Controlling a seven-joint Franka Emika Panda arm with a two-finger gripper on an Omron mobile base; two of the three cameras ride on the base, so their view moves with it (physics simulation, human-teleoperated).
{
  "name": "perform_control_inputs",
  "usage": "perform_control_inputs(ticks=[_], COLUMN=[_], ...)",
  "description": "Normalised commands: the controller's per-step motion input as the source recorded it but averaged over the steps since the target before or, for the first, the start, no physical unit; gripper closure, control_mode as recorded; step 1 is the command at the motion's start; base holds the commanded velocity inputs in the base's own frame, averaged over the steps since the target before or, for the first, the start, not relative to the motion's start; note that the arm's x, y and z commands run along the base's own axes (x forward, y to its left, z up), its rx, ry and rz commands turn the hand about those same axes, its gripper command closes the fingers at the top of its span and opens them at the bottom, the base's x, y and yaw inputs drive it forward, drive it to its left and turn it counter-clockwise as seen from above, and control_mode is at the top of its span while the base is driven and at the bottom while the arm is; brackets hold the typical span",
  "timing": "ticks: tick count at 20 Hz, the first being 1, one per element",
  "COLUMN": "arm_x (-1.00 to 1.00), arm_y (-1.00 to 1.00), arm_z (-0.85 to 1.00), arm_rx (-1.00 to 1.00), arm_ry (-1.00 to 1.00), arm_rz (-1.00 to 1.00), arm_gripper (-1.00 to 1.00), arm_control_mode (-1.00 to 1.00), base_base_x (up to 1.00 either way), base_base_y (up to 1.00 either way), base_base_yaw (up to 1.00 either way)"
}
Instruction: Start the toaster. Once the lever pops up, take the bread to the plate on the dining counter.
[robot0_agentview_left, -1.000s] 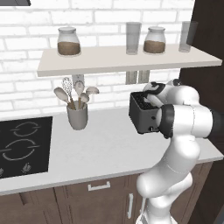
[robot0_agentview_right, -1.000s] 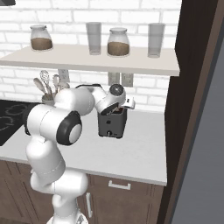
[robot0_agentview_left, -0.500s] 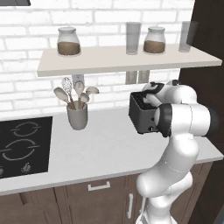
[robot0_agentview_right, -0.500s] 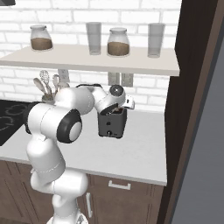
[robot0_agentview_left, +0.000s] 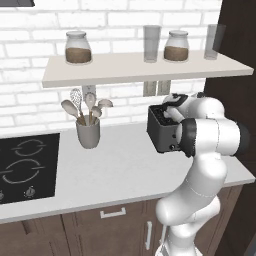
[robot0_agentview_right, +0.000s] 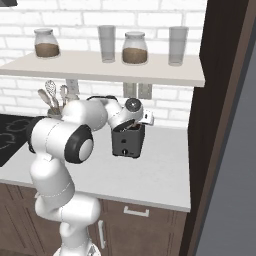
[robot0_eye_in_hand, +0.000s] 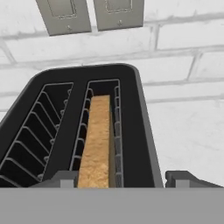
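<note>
Countertop toaster (robot0_eye_in_hand: 144, 131) holds thin golden-brown bread (robot0_eye_in_hand: 96, 140) upright.

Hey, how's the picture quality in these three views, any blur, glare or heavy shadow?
Left base view: even, flat light, soft shadow under the shelf, no glare. Right base view: the same light, the dark cabinet side nearly featureless. Hand view: the bread and the toaster sit very close and look slightly soft, without glare.

No text, label, brand, number or sign can be read on anything in these views.
</note>
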Motion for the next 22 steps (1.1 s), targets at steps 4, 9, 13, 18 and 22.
perform_control_inputs(ticks=[4, 9, 13, 18, 22], arm_x=[0.0, 0.02, 0.06, 0.02, 0.0], arm_y=[0.01, 0.0, 0.03, 0.0, 0.0], arm_z=[0.0, 0.0, 0.06, 0.32, 0.55], arm_rx=[-0.01, 0.0, -0.02, -0.01, -0.04], arm_ry=[-0.13, -0.09, 0.0, 0.0, 0.02], arm_rz=[0.0, 0.0, 0.0, 0.0, 0.0], arm_gripper=[1.0, 1.0, 1.0, 1.0, 1.0], arm_control_mode=[-1.0, -1.0, -1.0, -1.0, -1.0], base_base_x=[0.0, 0.0, 0.0, 0.0, 0.0], base_base_y=[0.0, 0.0, 0.0, 0.0, 0.0], base_base_yaw=[0.0, 0.0, 0.0, 0.0, 0.0])
